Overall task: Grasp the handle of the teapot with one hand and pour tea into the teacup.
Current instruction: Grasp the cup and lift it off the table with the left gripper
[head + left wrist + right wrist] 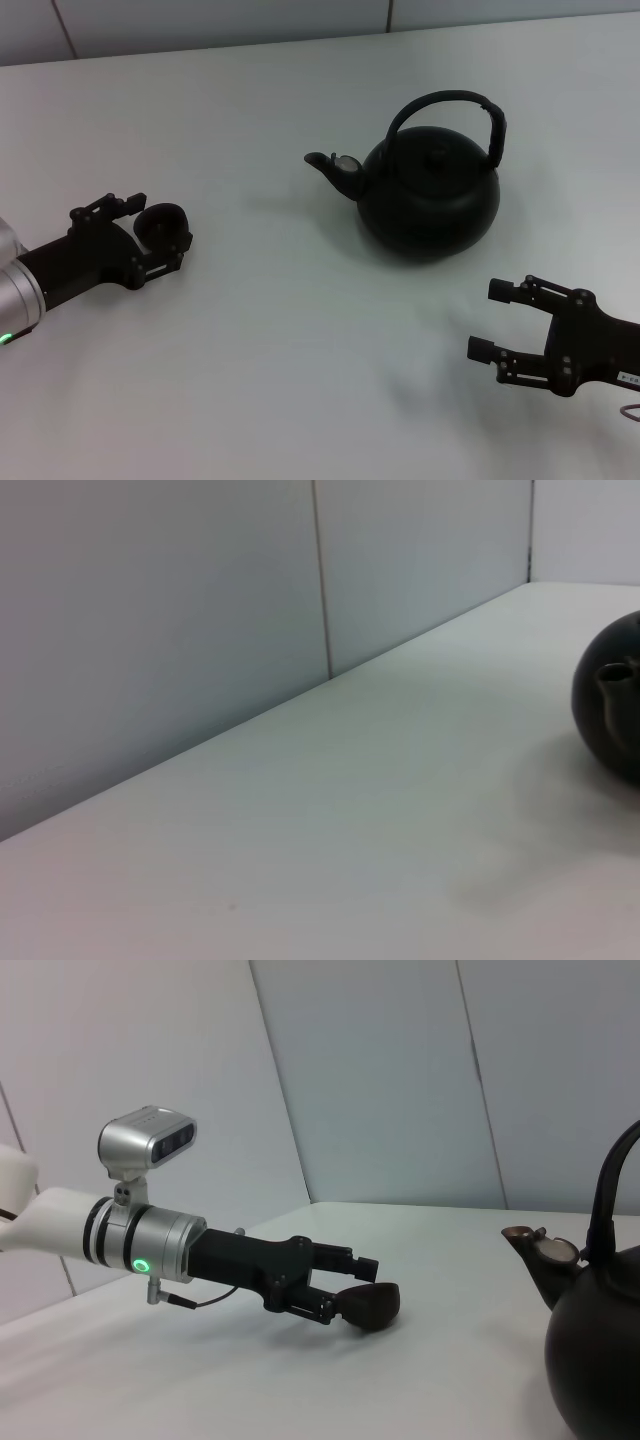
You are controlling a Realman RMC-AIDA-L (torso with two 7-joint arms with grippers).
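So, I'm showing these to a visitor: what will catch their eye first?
The big black teapot at mid-table, spout towards the robot's left, its handle arched on top. Next, the left tool, which holds the small black teacup at the table's left. The right tool hangs open near the teapot.

The teapot (428, 195) and teacup (164, 226) are seen in matte black. A white table (260, 350) is shown beneath the black hand (140, 232), marked by a green light.
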